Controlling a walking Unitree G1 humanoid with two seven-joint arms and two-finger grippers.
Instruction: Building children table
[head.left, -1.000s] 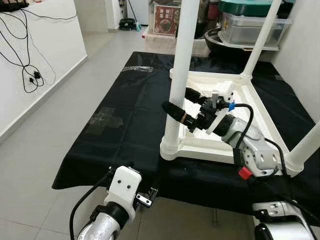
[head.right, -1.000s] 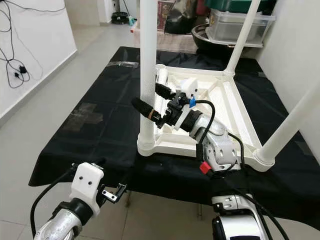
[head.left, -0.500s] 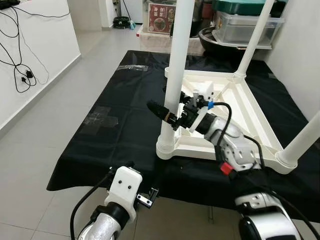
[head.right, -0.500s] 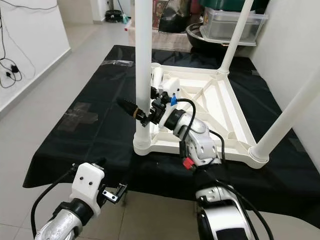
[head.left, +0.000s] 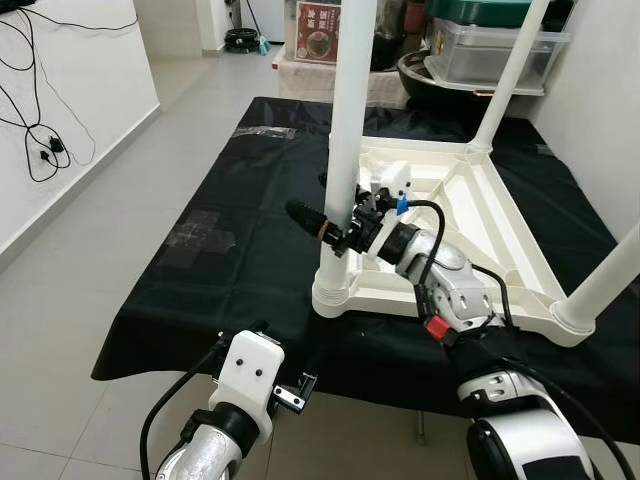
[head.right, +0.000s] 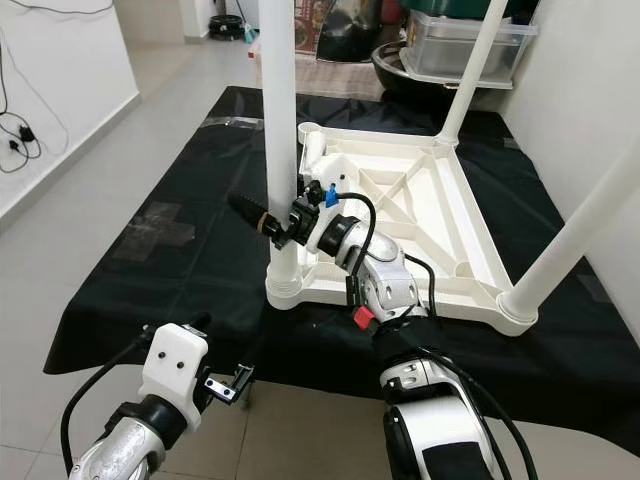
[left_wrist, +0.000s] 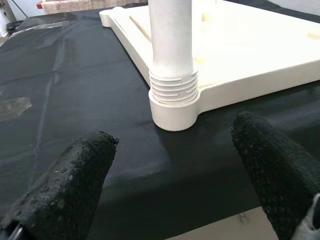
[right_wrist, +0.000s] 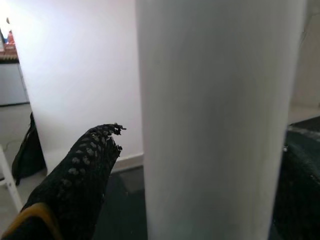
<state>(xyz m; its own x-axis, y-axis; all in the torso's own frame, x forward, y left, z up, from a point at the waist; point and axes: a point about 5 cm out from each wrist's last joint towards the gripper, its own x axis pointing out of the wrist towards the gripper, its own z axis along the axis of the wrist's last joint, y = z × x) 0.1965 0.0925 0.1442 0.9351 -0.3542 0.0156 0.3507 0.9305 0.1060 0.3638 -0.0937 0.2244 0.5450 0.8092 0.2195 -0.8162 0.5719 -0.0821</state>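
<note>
A white children's table (head.left: 480, 215) lies upside down on a black cloth (head.left: 230, 220). Three white legs stand up from its corners: the near-left leg (head.left: 345, 120), a far leg (head.left: 505, 85) and a near-right leg (head.left: 605, 285). My right gripper (head.left: 318, 200) is open around the near-left leg a little above its threaded base (left_wrist: 172, 90), one finger on each side. In the right wrist view, one finger (right_wrist: 85, 165) stands apart from the leg (right_wrist: 215, 120). My left gripper (head.left: 285, 345) hangs open, low at the cloth's front edge, pointing at that leg's base.
Storage boxes (head.left: 495, 55) and a dark bowl (head.left: 420, 75) stand behind the cloth. A white wall with dangling cables (head.left: 40, 130) runs along the left, another wall (head.left: 600, 100) on the right. Tape patches (head.left: 200, 240) sit on the cloth. Tiled floor lies left and in front.
The view has shifted a little. My right gripper has reached further left, so one finger now sticks out well past the near-left leg. The left arm has stayed put.
</note>
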